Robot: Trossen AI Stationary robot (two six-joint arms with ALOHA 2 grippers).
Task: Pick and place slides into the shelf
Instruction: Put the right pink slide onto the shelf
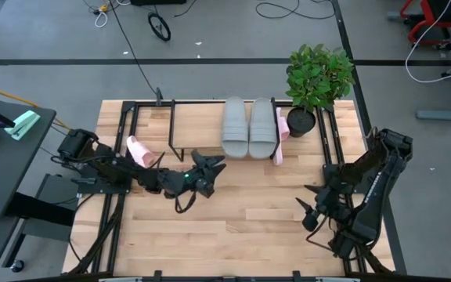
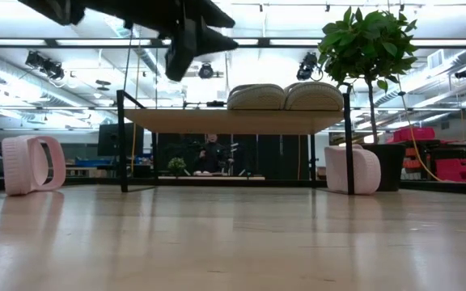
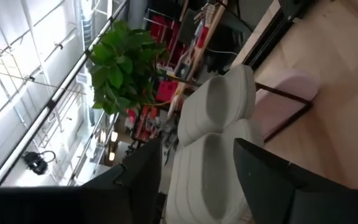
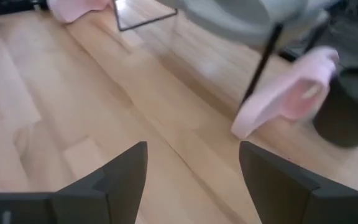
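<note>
Two grey slides [image 1: 236,127] [image 1: 261,127] lie side by side, soles down, on the shelf's wooden top [image 1: 194,125], seen in the low view as beige slides [image 2: 285,96]. One pink slide [image 1: 138,150] stands on its edge on the table left of the shelf, also in the low view [image 2: 32,164]. The other pink slide [image 1: 280,137] stands on its edge by the shelf's right legs [image 2: 354,170] [image 4: 291,93]. My left gripper [image 1: 214,166] is open, raised in front of the shelf [image 2: 188,40], facing the grey slides [image 3: 216,143]. My right gripper [image 1: 308,211] is open over the table's right part [image 4: 191,168].
A potted plant [image 1: 315,78] stands at the shelf's right end, its dark pot [image 4: 347,106] right behind the right-hand pink slide. Black frame rails [image 1: 120,204] run along the table's left and right sides. Bare wood [image 1: 233,227] lies in front of the shelf.
</note>
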